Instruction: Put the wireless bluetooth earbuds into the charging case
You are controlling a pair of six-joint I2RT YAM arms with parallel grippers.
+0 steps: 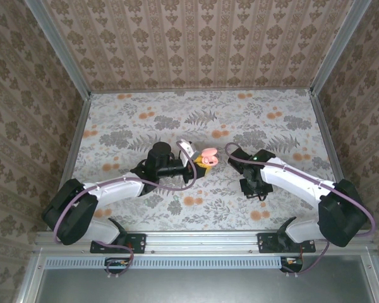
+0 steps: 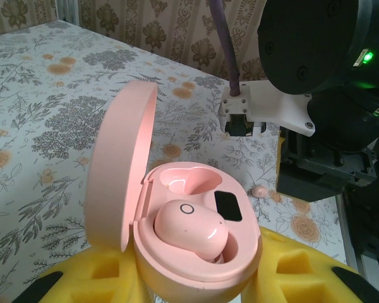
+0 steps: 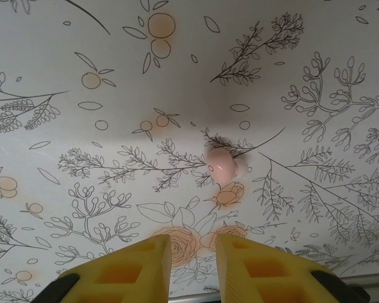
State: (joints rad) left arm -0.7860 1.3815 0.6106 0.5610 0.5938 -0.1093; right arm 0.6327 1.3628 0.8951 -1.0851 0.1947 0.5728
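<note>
From the top camera I see the left gripper [image 1: 199,162] near the middle of the frame, clamped on the pink charging case [image 1: 208,157] over the floral table [image 1: 145,120], but the case is too small there for me to read what is inside. The left wrist camera gives me that. The lid [image 2: 123,164] stands open on the left, one pink earbud [image 2: 189,228] sits in the nearer well, and the farther well [image 2: 184,180] is bare beside a small dark window [image 2: 228,205]. The yellow pads [image 2: 303,274] press the case from both sides along the bottom edge. In that same view, right of centre, I see the second earbud [image 2: 260,190] lying loose on the table just beside the black body of the right arm [image 2: 316,44]. The right wrist camera looks straight down on this loose earbud, slightly right of the frame's centre and resting on a printed leaf sprig. The right gripper [image 3: 192,265] shows at the bottom edge with its yellow fingers [image 3: 145,268] a narrow gap apart, nothing between them, and well short of the earbud.
</note>
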